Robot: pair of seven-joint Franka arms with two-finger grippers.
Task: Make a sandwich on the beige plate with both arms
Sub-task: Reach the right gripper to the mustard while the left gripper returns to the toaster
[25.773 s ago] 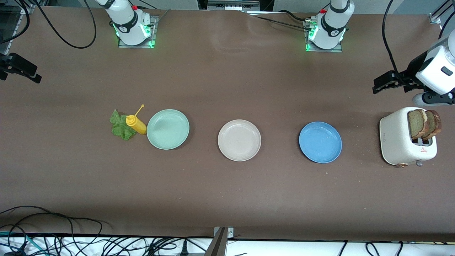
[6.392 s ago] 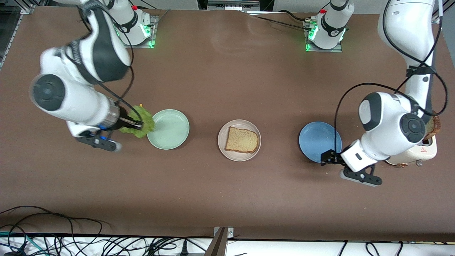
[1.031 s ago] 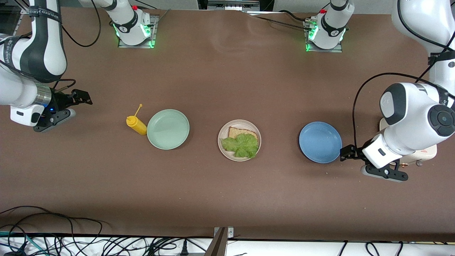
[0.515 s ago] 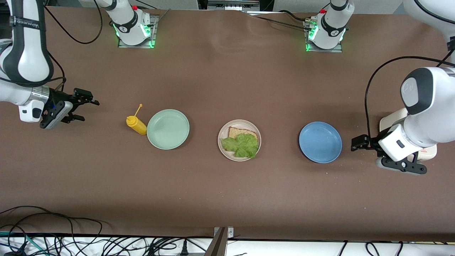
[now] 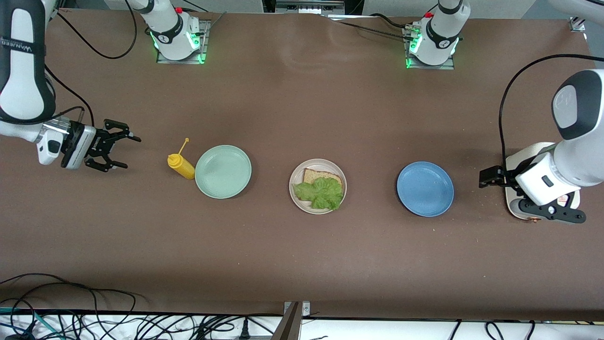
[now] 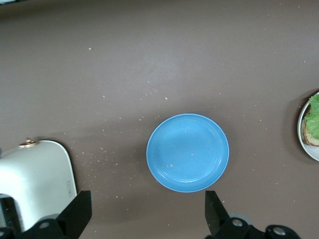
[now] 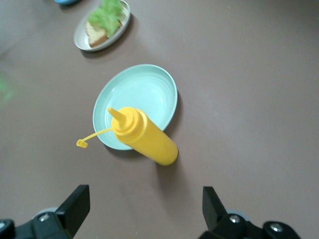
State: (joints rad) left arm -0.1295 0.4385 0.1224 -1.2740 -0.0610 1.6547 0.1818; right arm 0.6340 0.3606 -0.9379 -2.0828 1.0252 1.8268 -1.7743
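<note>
The left arm's wrist is covering most of the white toaster (image 5: 512, 163), so I can't make out any bread in it. Only a strip along the back edge of the bread slice (image 5: 317, 175) is showing, since the lettuce leaf (image 5: 321, 192) is lying over it on the beige plate (image 5: 295, 177), between the mint-green plate (image 5: 222, 171) and the blue plate (image 5: 424, 189). The leaf's long axis is running along the table's length. The left gripper (image 5: 486, 177) is hovering spread and empty beside the toaster. The right gripper (image 5: 123, 150) is hanging wide and empty, pointing at the mustard bottle (image 5: 181, 165).
</note>
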